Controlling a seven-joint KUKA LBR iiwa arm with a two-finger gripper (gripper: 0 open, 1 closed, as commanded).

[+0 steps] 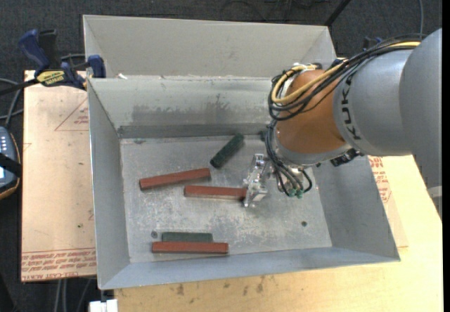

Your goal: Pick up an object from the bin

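Reaches into the grey metal bin (105, 163) from the right, with the gripper (254, 187) low over the floor, a little to the right of the middle. Stands at the right end of a reddish-brown flat bar (211, 192), lying almost level across the middle of the floor. Seems to meet that end of the bar, or to hang just above it; cannot tell which. Cannot tell either how far open, nor whether any hold on the bar: partly hidden below the orange wrist cover (309, 121).

Just behind this bar and more to the left, a second reddish-brown bar (174, 178), slightly tilted, near the first but apart from it. Behind the gripper and a little to its left, near the back wall, a short dark green block (227, 151), lying slantwise, apart from both bars. Close to the front wall, well apart from the gripper, a dark green bar (186, 237) and a third reddish-brown bar (190, 248), side by side along their length, the green one behind and the shorter of the two.
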